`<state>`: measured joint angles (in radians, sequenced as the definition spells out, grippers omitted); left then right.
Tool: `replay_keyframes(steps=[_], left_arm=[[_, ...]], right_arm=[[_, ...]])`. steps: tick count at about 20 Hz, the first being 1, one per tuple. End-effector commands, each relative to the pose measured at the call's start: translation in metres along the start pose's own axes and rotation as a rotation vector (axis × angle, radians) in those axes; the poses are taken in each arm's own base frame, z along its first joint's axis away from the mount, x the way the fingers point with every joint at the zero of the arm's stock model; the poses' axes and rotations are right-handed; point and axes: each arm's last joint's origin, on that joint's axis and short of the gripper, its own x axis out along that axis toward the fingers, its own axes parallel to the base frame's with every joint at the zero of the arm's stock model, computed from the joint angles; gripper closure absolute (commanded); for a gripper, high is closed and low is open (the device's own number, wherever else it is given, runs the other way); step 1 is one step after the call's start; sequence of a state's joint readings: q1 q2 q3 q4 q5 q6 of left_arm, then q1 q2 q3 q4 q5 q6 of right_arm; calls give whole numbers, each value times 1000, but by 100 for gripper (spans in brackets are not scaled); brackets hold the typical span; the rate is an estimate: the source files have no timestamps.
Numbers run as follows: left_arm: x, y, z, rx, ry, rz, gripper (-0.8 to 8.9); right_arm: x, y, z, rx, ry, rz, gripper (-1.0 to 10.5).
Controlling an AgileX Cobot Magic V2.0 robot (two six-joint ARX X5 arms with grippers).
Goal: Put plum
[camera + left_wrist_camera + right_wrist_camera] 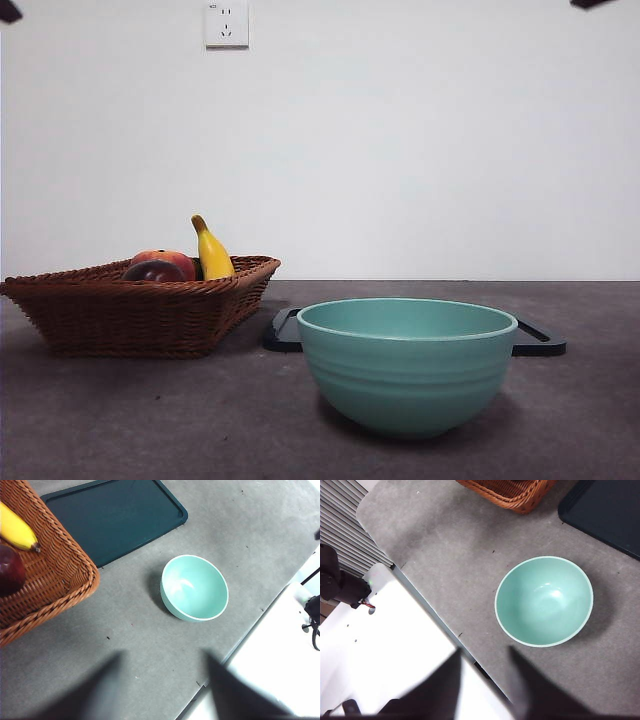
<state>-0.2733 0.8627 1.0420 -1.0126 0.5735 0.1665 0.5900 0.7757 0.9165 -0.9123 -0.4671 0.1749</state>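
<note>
The dark maroon plum [153, 271] lies in the brown wicker basket [140, 310] at the left, beside a red-orange peach-like fruit [168, 260] and a yellow banana [212, 251]. The left wrist view shows the plum [10, 570] at the picture's edge in the basket [55, 580]. A teal bowl [406, 362] stands empty at the front centre; it also shows in both wrist views [195, 587] [544, 601]. My left gripper [162, 690] is open, high above the bare table. My right gripper [485, 680] is open, high above the table's edge. Both show only as black tips in the front view.
A dark flat tray [535, 340] lies behind the bowl, next to the basket; it also shows in the left wrist view [115, 515] and the right wrist view [605, 510]. A wall socket [226, 24] is on the white wall. The table's edge [435, 615] runs near the bowl.
</note>
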Motion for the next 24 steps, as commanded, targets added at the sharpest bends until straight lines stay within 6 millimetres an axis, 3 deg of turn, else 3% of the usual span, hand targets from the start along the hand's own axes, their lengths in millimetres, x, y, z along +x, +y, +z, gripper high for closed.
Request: replay_keyframes(steps=[1,21,24], left_arm=[[-2,-1,5,21,-20,-2,805],[-3,-2,5,22,-22,-2,805],[-16,-5,6,95,-118,74,805]], right_arm=[[-1,2,4,-44,-10,4,939],[-1,2,4,-47,-17,-14,939],[-1,2,4,-47,-18,-14,939]])
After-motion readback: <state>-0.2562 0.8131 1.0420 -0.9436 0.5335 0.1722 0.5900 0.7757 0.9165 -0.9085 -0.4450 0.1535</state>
